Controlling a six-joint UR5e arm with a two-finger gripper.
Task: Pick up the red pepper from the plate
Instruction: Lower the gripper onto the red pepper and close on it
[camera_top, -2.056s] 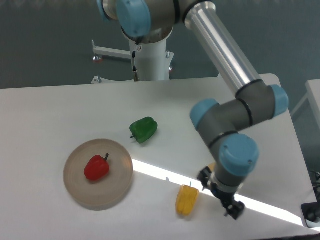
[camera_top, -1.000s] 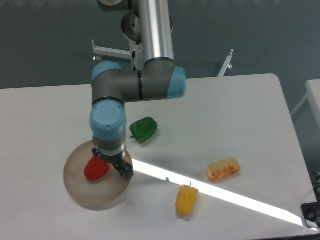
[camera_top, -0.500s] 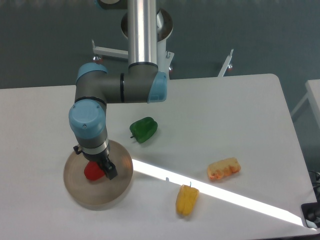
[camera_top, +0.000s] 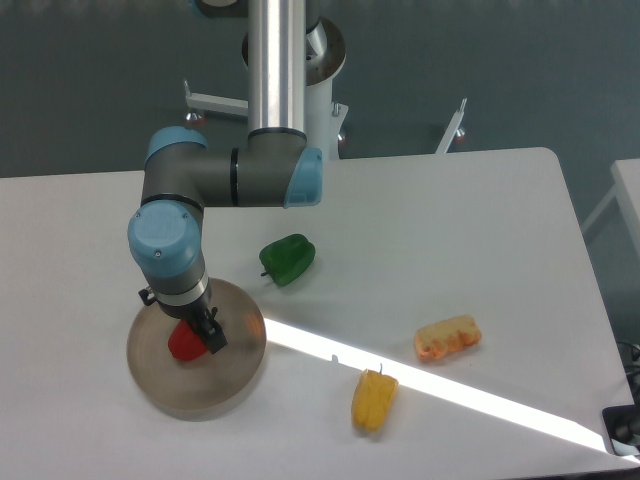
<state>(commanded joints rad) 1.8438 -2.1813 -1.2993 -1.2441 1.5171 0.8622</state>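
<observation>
The plate (camera_top: 225, 375) sits near the table's front left, with the red pepper (camera_top: 182, 343) on it, left of centre. The gripper (camera_top: 196, 332) hangs right over the pepper — its fingers are spread. Best to straddle the pepper's body squarely, then close before lifting.

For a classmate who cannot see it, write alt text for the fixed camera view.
A robot arm's pincer is down over the red pepper on a round tan plate. Elsewhere on the white table lie a green pepper, a yellow pepper and an orange pastry-like piece.
</observation>
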